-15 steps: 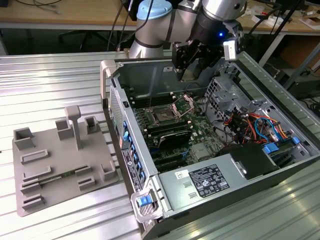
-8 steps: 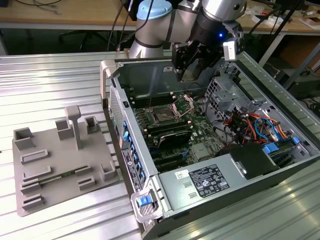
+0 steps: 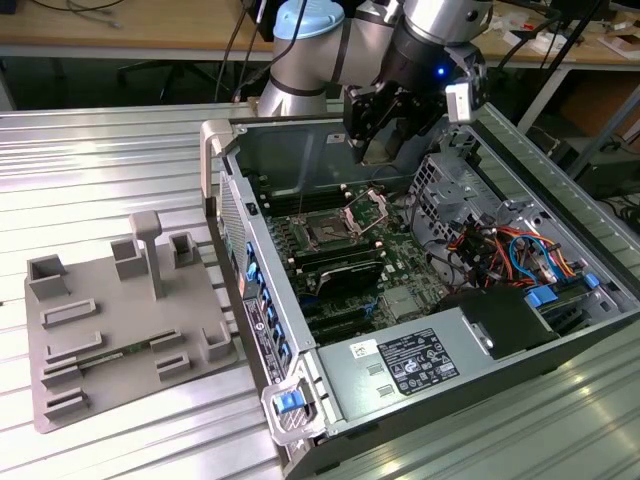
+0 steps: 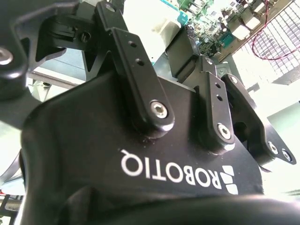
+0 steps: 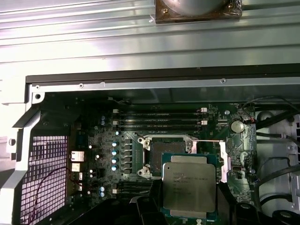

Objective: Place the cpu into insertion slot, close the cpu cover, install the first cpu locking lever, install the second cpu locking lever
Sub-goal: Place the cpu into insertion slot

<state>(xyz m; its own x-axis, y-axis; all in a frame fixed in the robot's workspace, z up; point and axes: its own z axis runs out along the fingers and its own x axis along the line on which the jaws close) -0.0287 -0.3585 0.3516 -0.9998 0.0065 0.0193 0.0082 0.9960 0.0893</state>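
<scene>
The cpu, a flat square chip with a silver-grey top and green rim, hangs between the dark fingers of my gripper, which is shut on it. Just beyond it on the green board lies the insertion slot, dark, square and bare. The cpu cover stands tilted up at one side of the slot. In the exterior view my gripper hovers above the open computer case, behind and above the insertion slot, whose cpu cover is raised. A thin lever rod runs along the slot's edge.
Long black memory slots flank the socket. A drive cage with coloured cables and a power supply take up the case toward the exterior view's right. A grey fixture tray sits on the ribbed metal table at the left.
</scene>
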